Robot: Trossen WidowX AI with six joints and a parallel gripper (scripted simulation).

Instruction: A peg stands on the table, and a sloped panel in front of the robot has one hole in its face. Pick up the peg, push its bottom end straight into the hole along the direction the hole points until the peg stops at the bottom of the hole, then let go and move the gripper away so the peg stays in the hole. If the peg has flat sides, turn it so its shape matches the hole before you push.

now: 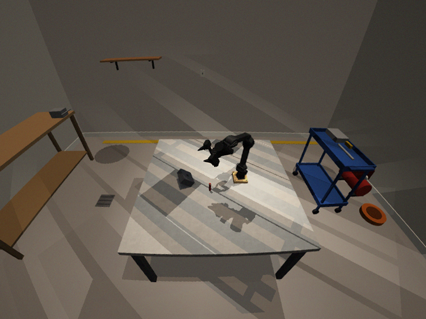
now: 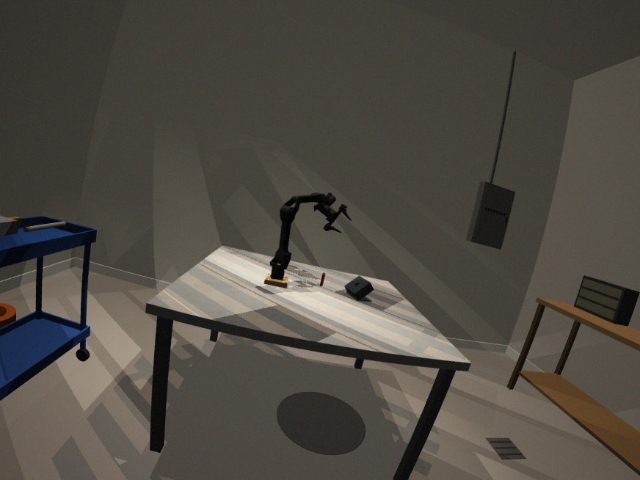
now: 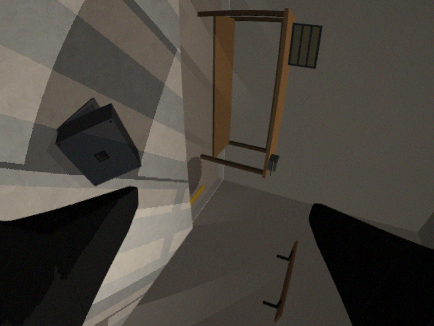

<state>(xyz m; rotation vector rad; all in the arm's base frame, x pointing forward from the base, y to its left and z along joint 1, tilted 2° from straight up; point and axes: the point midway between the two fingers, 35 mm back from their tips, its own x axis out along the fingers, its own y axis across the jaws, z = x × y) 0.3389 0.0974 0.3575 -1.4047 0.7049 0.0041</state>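
A small red peg (image 1: 210, 187) (image 2: 322, 279) stands upright on the table (image 1: 211, 240) (image 2: 310, 338), between the arm's base and the panel. The peg is not seen in the wrist view. The dark sloped panel (image 1: 185, 178) (image 2: 358, 288) (image 3: 95, 162) stands on the table; in the wrist view its face shows one small, four-sided hole (image 3: 101, 156). My gripper (image 1: 201, 155) (image 2: 346, 224) (image 3: 228, 204) is wide open and empty. It is high above the table, over the area of the peg and the panel, with its fingers pointing outward and somewhat down.
The arm's yellow base (image 1: 240, 177) (image 2: 276, 280) is fixed on the table. A blue cart (image 1: 323, 188) (image 2: 46, 330) stands on the floor beyond one side of the table. A wooden shelf unit (image 1: 30, 180) (image 2: 583, 393) (image 3: 223, 85) stands beyond the other side.
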